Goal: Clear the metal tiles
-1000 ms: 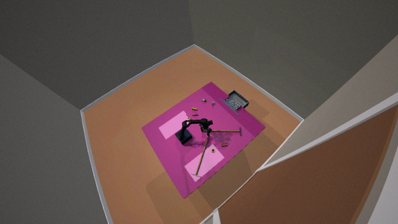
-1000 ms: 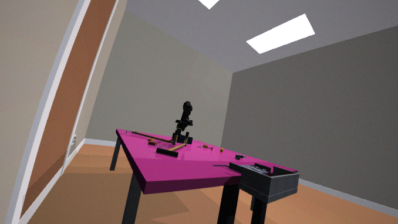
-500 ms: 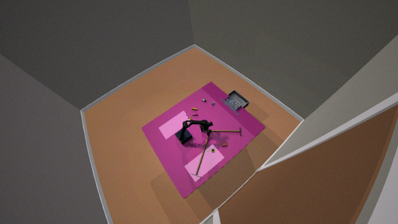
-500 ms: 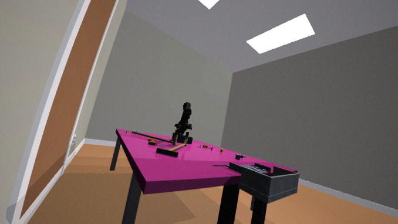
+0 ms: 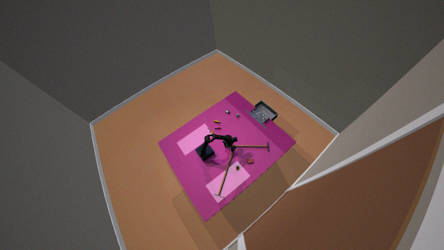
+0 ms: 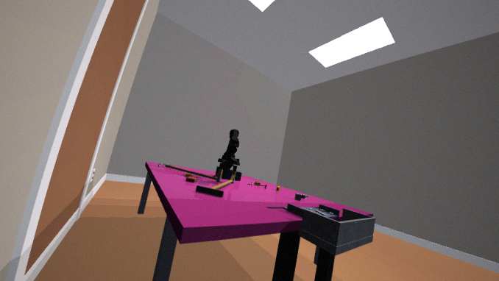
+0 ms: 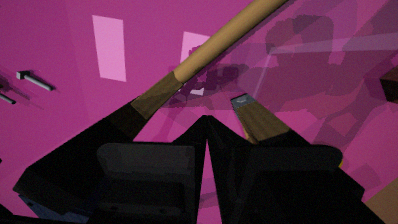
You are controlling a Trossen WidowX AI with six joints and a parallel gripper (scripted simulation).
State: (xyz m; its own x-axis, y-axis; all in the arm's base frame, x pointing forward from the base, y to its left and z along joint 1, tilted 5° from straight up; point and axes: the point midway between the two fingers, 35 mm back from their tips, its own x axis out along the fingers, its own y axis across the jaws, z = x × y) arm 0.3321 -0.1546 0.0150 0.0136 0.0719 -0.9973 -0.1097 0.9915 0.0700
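Note:
Several small tiles (image 5: 259, 116) (image 6: 321, 212) lie on the steel plate at the table's far edge. The grey catch box (image 5: 277, 115) (image 6: 353, 235) adjoins the plate; its floor is too small to judge. A long tool with a wide dark blade (image 5: 268, 146) (image 6: 210, 191) lies on the table. A second long tool (image 5: 226, 172) (image 6: 191, 172) with a thin head lies at an angle to it. Both handles meet near the arm, each with an upright grip at its end. My gripper (image 7: 206, 119) is shut and empty, pointing down between the left grip (image 7: 160, 95) and right grip (image 7: 265, 122), holding neither.
A red block (image 5: 250, 161) (image 6: 191, 179) and a yellow-black ring (image 5: 238, 168) lie beside the handles. A yellow tool (image 5: 217, 122), a red tool (image 5: 218, 128) and grey fittings (image 5: 227, 112) (image 6: 299, 196) lie on the arm's other side. A bolt (image 7: 37, 81) shows in the wrist view.

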